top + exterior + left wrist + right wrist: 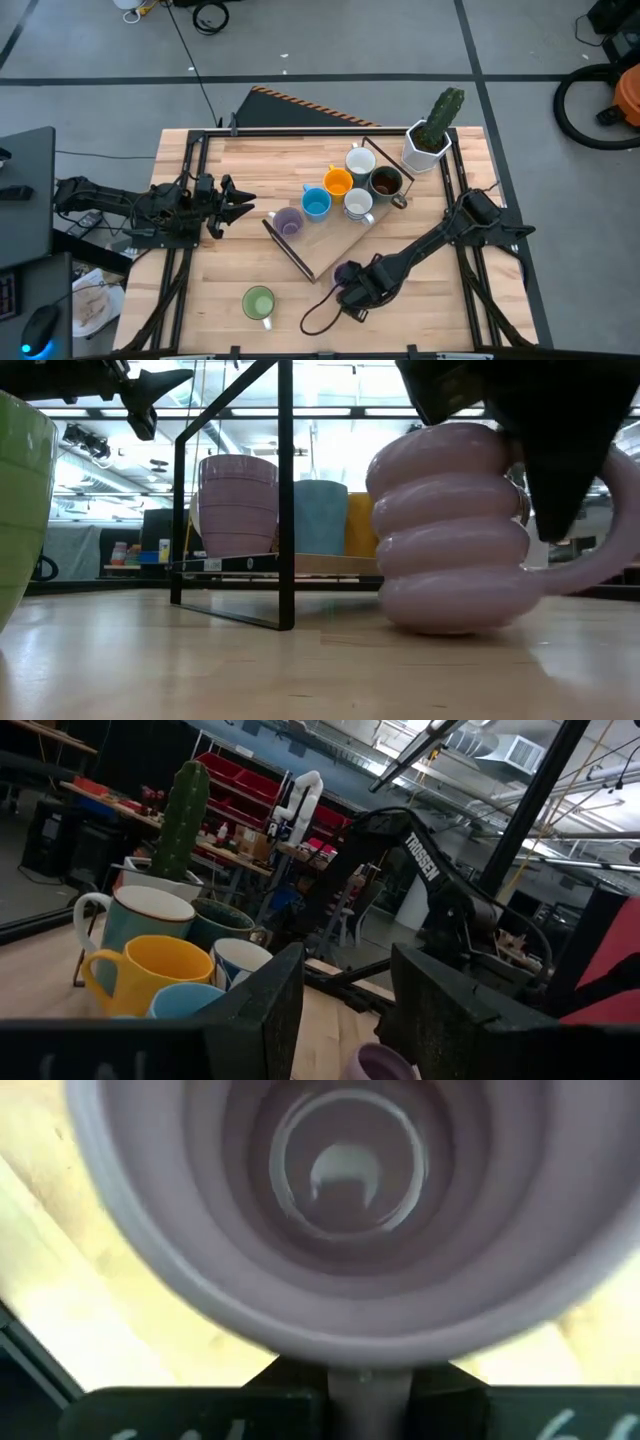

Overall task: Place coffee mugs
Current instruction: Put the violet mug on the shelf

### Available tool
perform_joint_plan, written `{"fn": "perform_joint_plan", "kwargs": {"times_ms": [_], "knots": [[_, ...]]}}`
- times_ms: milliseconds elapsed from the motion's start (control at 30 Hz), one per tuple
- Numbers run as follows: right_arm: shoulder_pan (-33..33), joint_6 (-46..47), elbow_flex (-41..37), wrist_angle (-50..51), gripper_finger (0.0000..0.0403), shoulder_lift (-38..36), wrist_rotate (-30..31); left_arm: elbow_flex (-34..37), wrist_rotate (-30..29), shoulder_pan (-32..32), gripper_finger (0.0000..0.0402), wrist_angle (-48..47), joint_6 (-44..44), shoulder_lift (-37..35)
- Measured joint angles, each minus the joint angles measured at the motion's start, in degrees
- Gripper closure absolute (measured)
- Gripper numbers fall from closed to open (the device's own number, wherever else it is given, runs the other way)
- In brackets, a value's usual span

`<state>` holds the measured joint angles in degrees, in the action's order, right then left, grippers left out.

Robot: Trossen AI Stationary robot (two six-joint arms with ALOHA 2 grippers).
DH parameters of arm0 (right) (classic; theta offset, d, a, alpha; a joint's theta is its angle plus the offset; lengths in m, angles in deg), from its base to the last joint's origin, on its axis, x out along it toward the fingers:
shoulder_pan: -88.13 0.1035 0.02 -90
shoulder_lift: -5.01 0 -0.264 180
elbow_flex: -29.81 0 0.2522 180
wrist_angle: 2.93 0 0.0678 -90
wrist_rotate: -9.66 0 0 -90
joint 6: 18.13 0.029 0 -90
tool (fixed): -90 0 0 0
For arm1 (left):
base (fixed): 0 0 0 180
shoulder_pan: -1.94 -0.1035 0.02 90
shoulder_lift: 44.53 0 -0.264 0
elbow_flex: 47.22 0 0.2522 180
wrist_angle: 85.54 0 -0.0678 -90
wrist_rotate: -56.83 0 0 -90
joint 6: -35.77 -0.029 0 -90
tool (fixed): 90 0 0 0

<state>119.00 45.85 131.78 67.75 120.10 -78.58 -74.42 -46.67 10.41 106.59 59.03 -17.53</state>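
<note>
A lilac ribbed mug [450, 530] stands upright on the wooden table near the front, also seen from above [347, 272]. My right gripper [354, 290] is shut on it and hides its handle from above. Several mugs stand on the black-framed wooden tray [320, 250]: lilac [288, 223], blue [316, 204], orange [338, 183], two white [360, 162], dark brown [385, 182]. A green mug [258, 303] stands on the table near the front edge. My left gripper [243, 200] is open and empty, above the table left of the tray. My right gripper pinches the lilac mug's handle [366, 1390] between its two fingers, coming from above and pointing down beside the mug's wall. The mug stands upright with its base [450, 622] on the table, its mouth open to the wrist camera.
A white pot with a cactus [430, 140] stands at the tray's far right corner. A black cable [318, 318] loops on the table by the right gripper. The black tray frame [285, 490] rises left of the held mug, in front of the tray's lilac mug.
</note>
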Motion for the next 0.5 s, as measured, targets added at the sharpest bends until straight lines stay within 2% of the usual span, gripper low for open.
{"fn": "perform_joint_plan", "kwargs": {"times_ms": [500], "knots": [[-2.6,-4.2,6.7,9.3,0.0365,0.1,2.3,0.0,0.0,0.0,0.0242,0.0,0.0,0.0]]}}
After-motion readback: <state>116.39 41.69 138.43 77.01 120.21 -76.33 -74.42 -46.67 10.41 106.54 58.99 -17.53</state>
